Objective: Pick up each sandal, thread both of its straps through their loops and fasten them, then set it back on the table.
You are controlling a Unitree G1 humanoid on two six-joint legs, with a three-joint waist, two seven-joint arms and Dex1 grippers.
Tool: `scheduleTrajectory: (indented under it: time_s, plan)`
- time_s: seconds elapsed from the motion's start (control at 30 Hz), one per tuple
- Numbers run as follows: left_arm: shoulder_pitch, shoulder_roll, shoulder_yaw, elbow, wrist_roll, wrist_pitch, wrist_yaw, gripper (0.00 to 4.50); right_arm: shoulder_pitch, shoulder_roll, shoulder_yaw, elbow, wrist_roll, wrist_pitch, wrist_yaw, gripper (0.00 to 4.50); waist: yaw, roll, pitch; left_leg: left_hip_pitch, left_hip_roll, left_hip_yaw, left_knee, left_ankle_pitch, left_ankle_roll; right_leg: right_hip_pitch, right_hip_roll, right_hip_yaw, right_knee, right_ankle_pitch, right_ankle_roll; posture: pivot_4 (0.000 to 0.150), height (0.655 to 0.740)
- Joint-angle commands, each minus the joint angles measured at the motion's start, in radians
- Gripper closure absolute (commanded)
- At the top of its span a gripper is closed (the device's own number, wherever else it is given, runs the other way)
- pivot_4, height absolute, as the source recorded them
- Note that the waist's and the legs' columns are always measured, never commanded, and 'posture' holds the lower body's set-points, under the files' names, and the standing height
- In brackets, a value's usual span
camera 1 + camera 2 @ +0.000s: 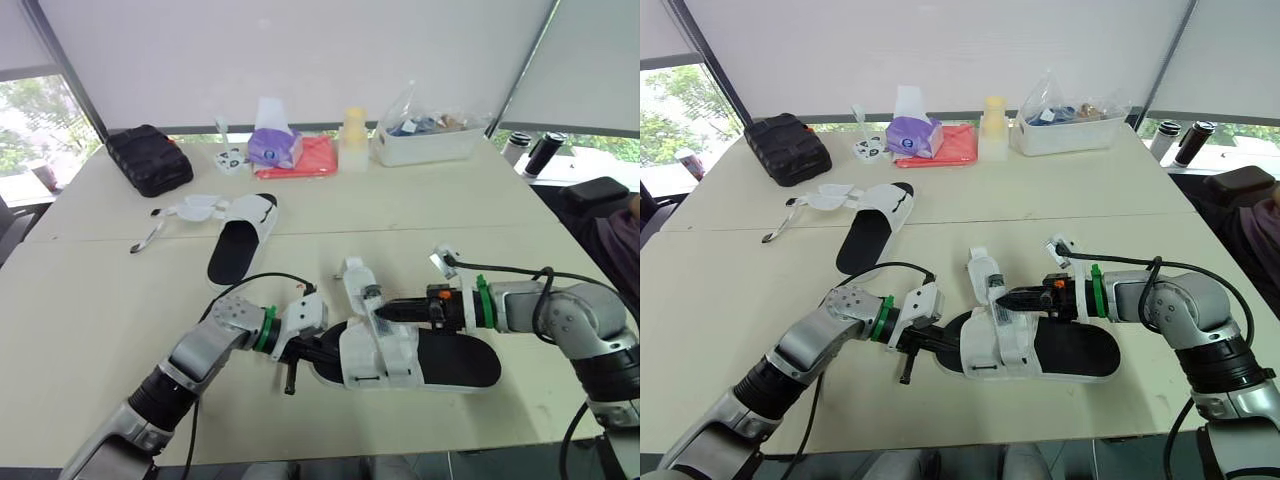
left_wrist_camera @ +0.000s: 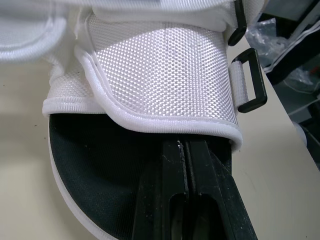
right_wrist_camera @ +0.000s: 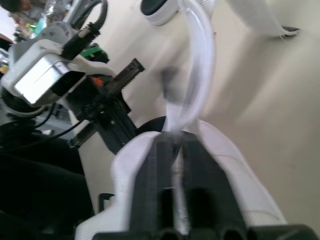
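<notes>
Noted near sandal [image 1: 440, 365] flat on the counter [image 1: 100, 310], between both arms. Found right jaws clamped on one white strap [image 1: 357, 280], held raised above the upper [image 2: 160, 65]. Logged a black loop [image 2: 252, 80] empty at the upper's side. Found left jaws pressed narrow, tips under the upper's front hem at the toe; could not tell whether pinching anything. Saw second sandal [image 1: 240, 245] further back, leftward, straps [image 1: 190, 210] splayed loose. Judged task early: nothing visibly fastened, both sandals outstanding.
</notes>
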Motion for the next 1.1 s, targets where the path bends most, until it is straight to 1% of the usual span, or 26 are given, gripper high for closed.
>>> scheduleTrajectory:
  time_s: [0.03,0.27,0.43,0.67,0.97,1.1]
  plan:
    - [0.011,0.000,0.001,-0.003,0.015,0.000,0.019,4.50,-0.017,0.007,-0.062,-0.014,0.023,0.034,0.010,4.48,0.000,0.000,0.000,0.000,0.000,0.000,0.000,0.000,0.000,0.000,0.000,0.000,0.000,0.000,0.000,0.150,0.7400]
    - [0.011,-0.002,-0.002,0.004,0.018,-0.005,0.020,4.50,0.035,0.014,-0.255,-0.030,0.128,0.090,0.002,4.48,0.001,0.000,0.000,-0.001,0.000,0.000,0.000,0.000,0.000,0.000,0.000,0.000,0.000,0.000,0.000,0.150,0.7400]
    - [0.010,-0.001,-0.007,0.005,0.018,-0.007,0.016,4.50,0.088,0.023,-0.321,-0.065,0.157,0.103,-0.030,4.48,0.000,0.000,0.000,0.000,0.000,0.000,0.000,0.000,0.000,0.000,0.000,0.000,0.001,0.000,0.000,0.150,0.7400]
    - [0.001,-0.006,-0.013,0.018,0.021,-0.015,0.011,4.50,0.090,0.066,-0.296,-0.035,0.081,0.074,-0.102,4.48,0.000,0.000,0.000,0.000,0.000,0.000,0.000,0.000,0.000,0.000,0.000,0.000,0.001,0.000,0.000,0.150,0.7400]
    - [0.016,-0.002,-0.009,-0.002,0.020,-0.004,0.022,4.50,0.088,0.101,-0.302,0.059,0.048,0.102,-0.146,4.48,0.000,0.000,0.000,0.000,0.000,0.000,0.000,0.000,0.000,0.000,0.000,0.000,0.001,0.000,0.000,0.150,0.7400]
    - [0.020,-0.001,-0.008,-0.009,0.018,0.000,0.026,4.50,0.135,0.077,-0.227,0.045,-0.043,0.075,-0.142,4.48,0.000,0.001,0.000,0.000,0.000,0.000,0.000,0.000,0.000,0.000,0.000,0.001,0.001,0.000,0.000,0.150,0.7400]
